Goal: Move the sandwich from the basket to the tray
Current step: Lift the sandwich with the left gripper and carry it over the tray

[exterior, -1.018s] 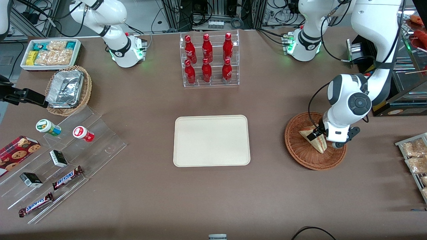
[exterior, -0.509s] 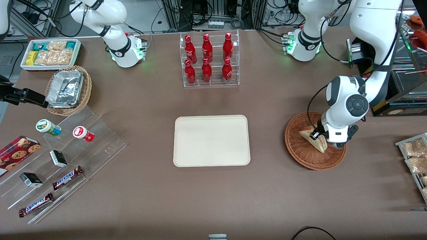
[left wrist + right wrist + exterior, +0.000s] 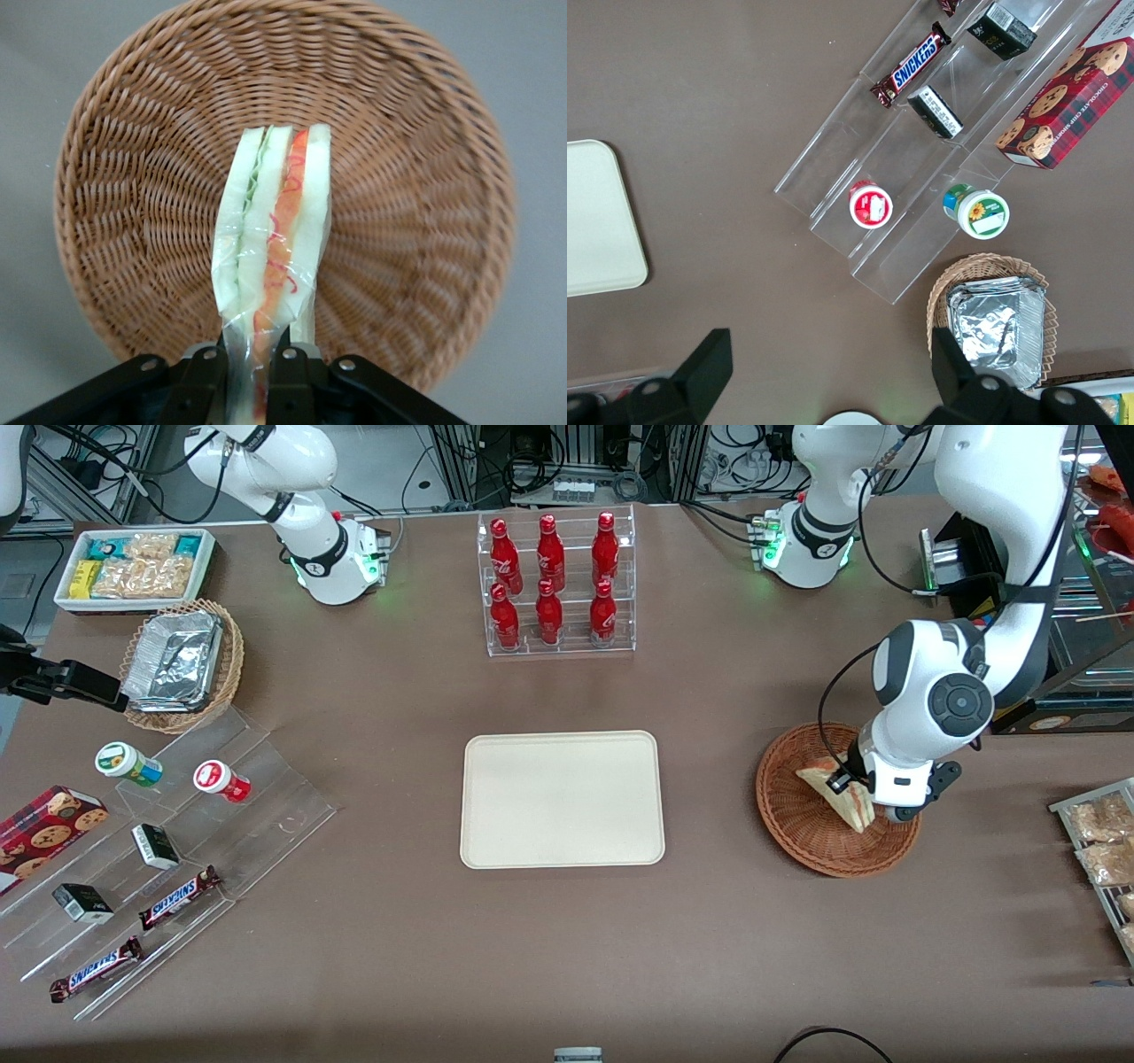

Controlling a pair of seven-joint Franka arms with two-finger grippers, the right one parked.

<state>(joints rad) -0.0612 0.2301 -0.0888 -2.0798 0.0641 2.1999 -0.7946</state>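
Brown table holds the tray [image 3: 562,798]. Toward the working arm's end from it, over the basket [image 3: 802,828], the gripper [image 3: 251,361] fingers pinch the sandwich [image 3: 272,257]. I think lifting comes next.

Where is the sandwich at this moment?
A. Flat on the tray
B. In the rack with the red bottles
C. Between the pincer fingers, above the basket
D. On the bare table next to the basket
C: the pincer is shut on the sandwich, over the basket; the tray holds nothing.
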